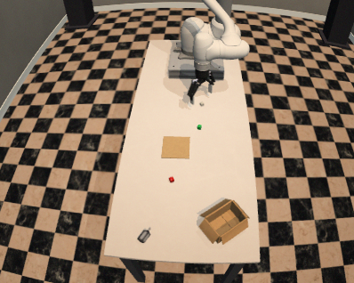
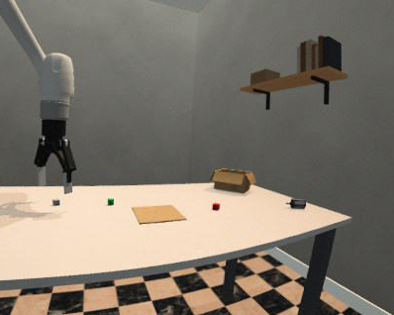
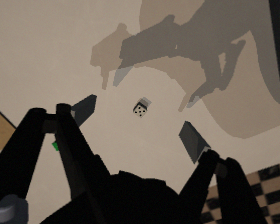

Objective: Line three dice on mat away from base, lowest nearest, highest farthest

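A white die [image 1: 202, 104] lies on the table near the robot's base; it also shows in the exterior view [image 2: 56, 202] and in the wrist view [image 3: 141, 108], where its top face has several pips. My gripper [image 1: 198, 90] [image 2: 54, 174] [image 3: 140, 116] is open and empty, hanging above the white die, which sits between the fingertips as seen from the wrist. A green die [image 1: 200, 127] [image 2: 110, 201] [image 3: 55, 146] lies between the white die and the tan mat [image 1: 175, 147] [image 2: 158, 214]. A red die [image 1: 171, 179] [image 2: 216, 206] lies on the table beyond the mat.
An open cardboard box [image 1: 222, 221] [image 2: 233, 179] stands at the far right end of the table. A small dark metal object [image 1: 143, 235] [image 2: 297, 203] lies near the far left corner. The robot's base plate [image 1: 195, 64] sits at the near end.
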Controlling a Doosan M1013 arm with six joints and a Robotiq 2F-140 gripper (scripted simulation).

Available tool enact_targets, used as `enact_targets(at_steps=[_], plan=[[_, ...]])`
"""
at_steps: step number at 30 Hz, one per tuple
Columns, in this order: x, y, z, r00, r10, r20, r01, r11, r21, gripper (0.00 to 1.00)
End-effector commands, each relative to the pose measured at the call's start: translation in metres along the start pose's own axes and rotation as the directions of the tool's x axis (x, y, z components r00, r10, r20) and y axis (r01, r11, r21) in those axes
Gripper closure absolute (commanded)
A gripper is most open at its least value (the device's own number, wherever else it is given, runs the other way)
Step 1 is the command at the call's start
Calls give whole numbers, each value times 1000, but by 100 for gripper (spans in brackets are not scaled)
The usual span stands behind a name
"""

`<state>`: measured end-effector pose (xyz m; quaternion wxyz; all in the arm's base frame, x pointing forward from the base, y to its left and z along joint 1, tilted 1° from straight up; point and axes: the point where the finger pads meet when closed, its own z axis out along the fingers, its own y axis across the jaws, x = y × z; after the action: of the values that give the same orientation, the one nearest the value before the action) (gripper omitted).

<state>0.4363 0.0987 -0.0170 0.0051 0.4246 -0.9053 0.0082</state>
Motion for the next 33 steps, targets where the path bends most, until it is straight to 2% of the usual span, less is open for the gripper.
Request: enact_targets(at_steps=[1, 15, 19, 21, 29, 33], plan=[[0, 0, 0, 1000, 0, 1, 0, 1000, 0, 0], [0, 0, -6, 1000, 0, 1, 0, 1000, 0, 0], [0, 0, -24, 1000, 0, 1, 0, 1000, 0, 0], [0, 0, -24, 1000, 0, 1, 0, 1000, 0, 0], [0, 0, -79, 1000, 0, 1, 0, 1000, 0, 0], [0, 0, -94, 1000, 0, 1, 0, 1000, 0, 0]])
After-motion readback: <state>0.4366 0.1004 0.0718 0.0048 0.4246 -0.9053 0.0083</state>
